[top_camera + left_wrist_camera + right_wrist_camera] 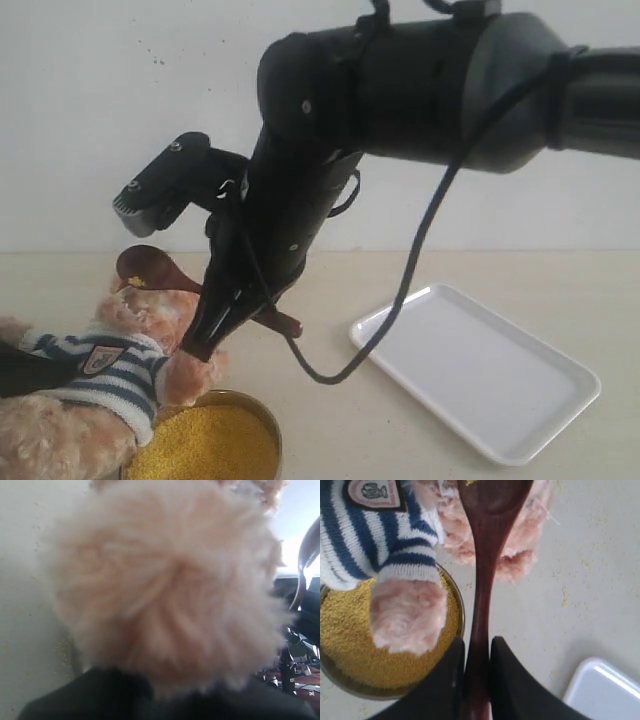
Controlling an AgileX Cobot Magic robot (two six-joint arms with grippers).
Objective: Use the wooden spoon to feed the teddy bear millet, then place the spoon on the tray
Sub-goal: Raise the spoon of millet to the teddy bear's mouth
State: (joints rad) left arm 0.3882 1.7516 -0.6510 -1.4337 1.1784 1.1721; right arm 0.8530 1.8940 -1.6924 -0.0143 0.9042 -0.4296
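Wooden spoon [150,268] is held up at left-center of the exterior view, its oval bowl against the teddy bear's [90,380] head fur and its handle slanting down to the right. A few grains of millet [205,440] sit on the spoon bowl. The rest fills a round metal bowl [270,425] at the bottom left, just beside the bear. Right pincer [476,642] is clamped on the spoon handle. Its 2 black fingers [447,680] press on both sides with no gap showing, well back from the spoon bowl. The right arm reaches in from the upper right and crosses to the left side.

The bear lies at lower left in a navy-and-white striped shirt, shield badge visible. In the right wrist view 1 fluffy paw hangs over the millet. Whether it touches the grains is unclear.

Left pincer [170,695]: can't tell how far it is open. Blurred bear fur fills the middle of the left wrist view, with a dark, out-of-focus mass along 1 edge.

Tray [480,375] is white and sits flat on the table [560,290] at lower right, well apart from the bear and bowl. Stray yellow grains are scattered on the table near the bowl.
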